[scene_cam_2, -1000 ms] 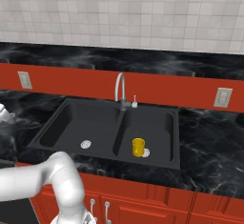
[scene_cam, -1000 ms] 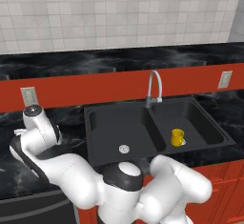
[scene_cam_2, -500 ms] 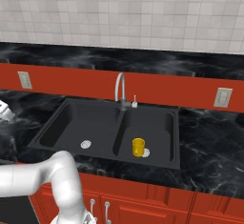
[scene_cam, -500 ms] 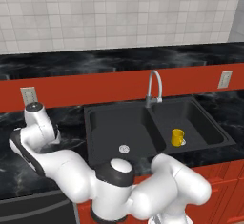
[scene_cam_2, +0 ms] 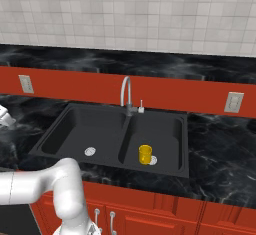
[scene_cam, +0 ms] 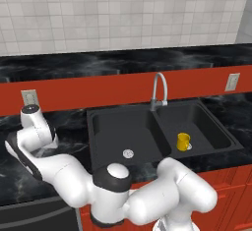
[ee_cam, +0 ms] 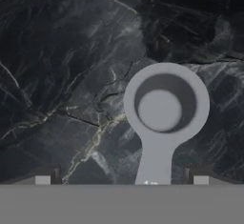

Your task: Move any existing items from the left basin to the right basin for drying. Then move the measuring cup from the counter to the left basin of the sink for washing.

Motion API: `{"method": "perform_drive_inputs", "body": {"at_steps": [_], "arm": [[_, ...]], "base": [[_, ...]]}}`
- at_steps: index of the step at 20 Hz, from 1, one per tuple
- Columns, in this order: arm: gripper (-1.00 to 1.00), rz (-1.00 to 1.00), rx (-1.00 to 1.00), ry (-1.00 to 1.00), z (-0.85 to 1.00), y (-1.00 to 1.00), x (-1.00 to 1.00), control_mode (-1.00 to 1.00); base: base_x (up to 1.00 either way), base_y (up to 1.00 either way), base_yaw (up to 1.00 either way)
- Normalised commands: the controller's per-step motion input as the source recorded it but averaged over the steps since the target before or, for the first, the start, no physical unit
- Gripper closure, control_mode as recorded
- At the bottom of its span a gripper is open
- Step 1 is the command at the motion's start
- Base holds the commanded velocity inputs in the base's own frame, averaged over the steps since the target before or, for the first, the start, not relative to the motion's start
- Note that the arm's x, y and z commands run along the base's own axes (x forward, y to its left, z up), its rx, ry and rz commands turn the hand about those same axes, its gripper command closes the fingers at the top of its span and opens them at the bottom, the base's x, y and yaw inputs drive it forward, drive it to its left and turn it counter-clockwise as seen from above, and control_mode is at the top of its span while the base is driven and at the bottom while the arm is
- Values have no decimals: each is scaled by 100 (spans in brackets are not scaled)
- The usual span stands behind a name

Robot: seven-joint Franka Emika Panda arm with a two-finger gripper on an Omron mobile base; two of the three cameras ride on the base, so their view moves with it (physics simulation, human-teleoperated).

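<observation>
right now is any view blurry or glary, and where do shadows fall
Hand view: the measuring cup looks soft-edged and flat grey, with a dark shadow inside its bowl. Left base view: sharp and evenly lit; the sink walls shade the left basin. Right base view: a soft sheen on the counter, and the yellow mug is crisp in the right basin.

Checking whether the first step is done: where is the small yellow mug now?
The small yellow mug stands upright in the narrower right basin, beside its round silver drain, right of the grey gooseneck faucet.
</observation>
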Motion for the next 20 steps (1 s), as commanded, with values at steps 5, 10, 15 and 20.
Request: {"method": "perform_drive_inputs", "body": {"at_steps": [5, 10, 15, 20], "arm": [[-100, -5, 0, 0, -8, 0, -10, -100], [-100, -5, 0, 0, -15, 0, -17, -100], [-100, -3, 0, 0, -20, 0, -3, -100], [-100, -4, 0, 0, -17, 0, 15, -100]], "base": [[0, 0, 0], [0, 0, 0], [0, 0, 0], [0, 0, 0]]}}
